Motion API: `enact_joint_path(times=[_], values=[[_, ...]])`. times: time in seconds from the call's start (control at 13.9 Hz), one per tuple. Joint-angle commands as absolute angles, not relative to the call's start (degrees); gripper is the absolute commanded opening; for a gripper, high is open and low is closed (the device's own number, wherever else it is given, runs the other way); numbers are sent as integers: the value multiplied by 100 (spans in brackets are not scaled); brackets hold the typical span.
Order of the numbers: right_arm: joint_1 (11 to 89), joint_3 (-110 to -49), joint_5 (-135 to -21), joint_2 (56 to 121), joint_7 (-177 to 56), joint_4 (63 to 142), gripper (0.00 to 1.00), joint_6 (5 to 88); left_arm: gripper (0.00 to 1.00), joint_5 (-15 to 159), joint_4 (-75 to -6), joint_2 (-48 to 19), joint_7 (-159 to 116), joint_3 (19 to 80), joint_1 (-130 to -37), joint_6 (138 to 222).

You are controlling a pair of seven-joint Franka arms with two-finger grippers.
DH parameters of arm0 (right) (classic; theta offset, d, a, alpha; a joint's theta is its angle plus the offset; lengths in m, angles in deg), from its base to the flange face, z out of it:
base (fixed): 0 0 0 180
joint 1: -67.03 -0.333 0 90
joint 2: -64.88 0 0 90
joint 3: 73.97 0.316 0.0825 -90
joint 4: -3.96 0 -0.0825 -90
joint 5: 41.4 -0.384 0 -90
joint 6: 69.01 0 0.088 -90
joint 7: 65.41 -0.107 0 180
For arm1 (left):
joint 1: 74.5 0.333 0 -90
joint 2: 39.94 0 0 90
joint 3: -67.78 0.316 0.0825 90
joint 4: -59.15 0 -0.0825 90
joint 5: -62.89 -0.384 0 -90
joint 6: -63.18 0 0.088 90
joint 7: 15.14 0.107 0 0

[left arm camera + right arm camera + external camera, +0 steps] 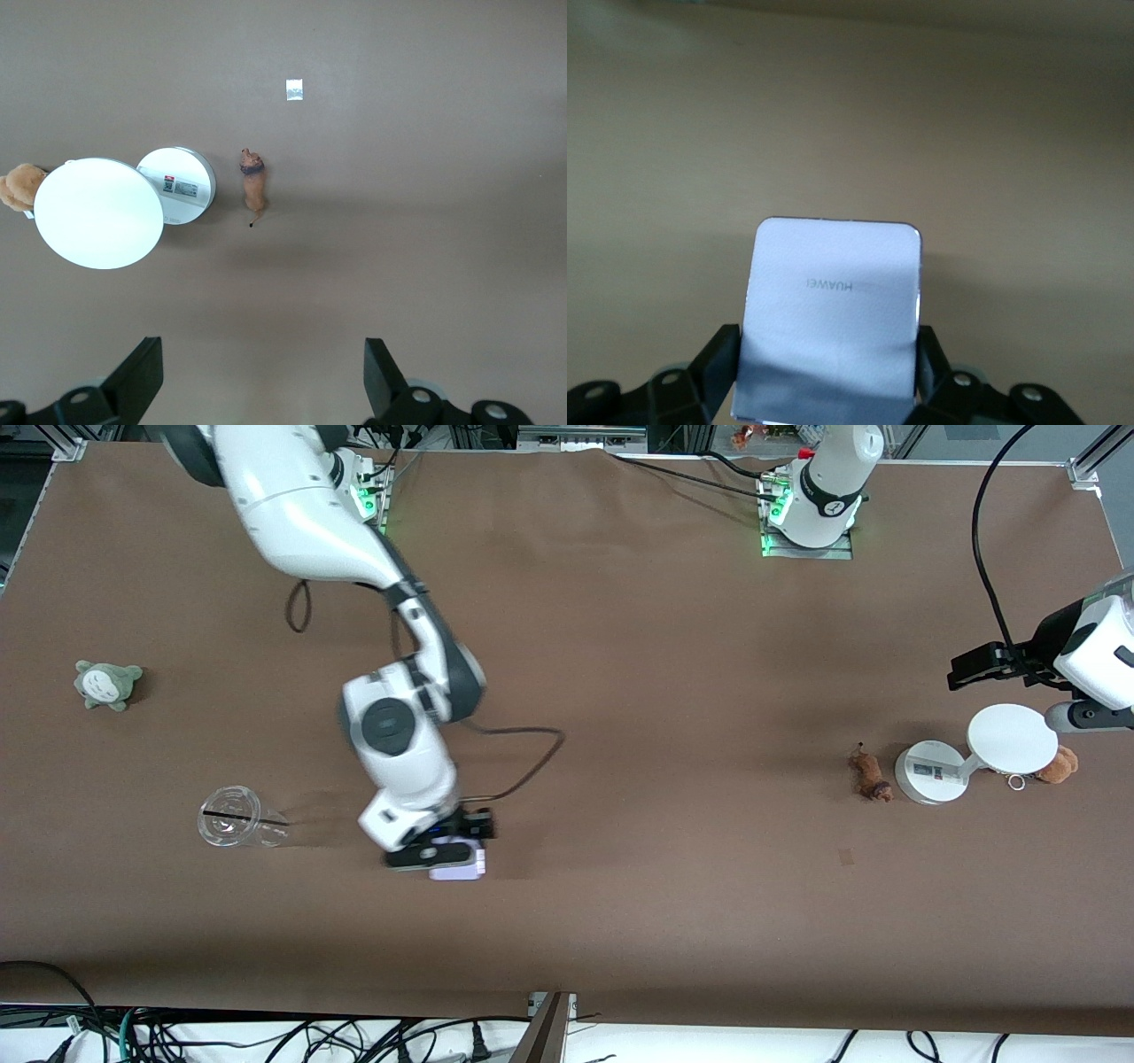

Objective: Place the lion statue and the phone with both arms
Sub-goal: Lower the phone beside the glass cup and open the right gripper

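The phone [457, 865], a pale lavender-white rectangle, sits between the fingers of my right gripper [443, 856], which is shut on its sides low over the table's middle. In the right wrist view the phone [833, 310] fills the space between the black fingers [713, 359]. The orange-brown lion statue [870, 775] lies on the table toward the left arm's end, beside the white stand's base. My left gripper [967, 668] is open and empty, up in the air near the stand. In the left wrist view its gripper [263, 372] is high above the bare table, with the lion [253, 181] well clear of it.
A white round-headed stand [1012, 739] stands on its round base [928, 772], with a tan plush bear [1059, 764] beside it. A clear plastic cup [235, 828] lies beside the right arm. A grey-green plush [106, 683] lies at the right arm's end. A small tape mark [846, 856] is on the table.
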State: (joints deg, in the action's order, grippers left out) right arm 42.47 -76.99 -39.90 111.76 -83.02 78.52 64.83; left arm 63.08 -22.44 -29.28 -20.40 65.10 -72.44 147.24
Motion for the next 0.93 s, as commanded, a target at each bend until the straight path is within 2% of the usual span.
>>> enact_joint_path(times=[0.0,0.22,0.43,0.57,0.65,0.72,0.79,0.86], values=[[4707,-7616,-4245,10742,-7754,8657,65,6555,100,6175,-2452,-3097,-2068,6505,-7274,14825],[4928,-7634,-4254,10559,-7693,9305,65,6730,100,6175,-2409,-3097,-2068,6505,-7230,14825],[5095,-7625,-4272,10391,-7517,10167,66,7756,100,6114,-2329,-2992,-2085,6514,-7265,14790],[5104,-7625,-4333,10417,-7534,10310,67,8023,100,5886,-2294,-2983,-2111,6488,-7274,14790],[5121,-7625,-4342,10417,-7543,10318,75,7997,100,5885,-2172,-2992,-2120,6487,-7274,14790],[5139,-7625,-4342,10408,-7543,10327,93,7979,100,5894,-2058,-2983,-2112,6514,-7248,14773],[5139,-7625,-4360,10408,-7552,10327,99,7979,100,5894,-2048,-2983,-2112,6523,-7221,14755],[5139,-7625,-4412,10408,-7543,10327,99,7936,100,5885,-2048,-2983,-2112,6531,-7212,14746]])
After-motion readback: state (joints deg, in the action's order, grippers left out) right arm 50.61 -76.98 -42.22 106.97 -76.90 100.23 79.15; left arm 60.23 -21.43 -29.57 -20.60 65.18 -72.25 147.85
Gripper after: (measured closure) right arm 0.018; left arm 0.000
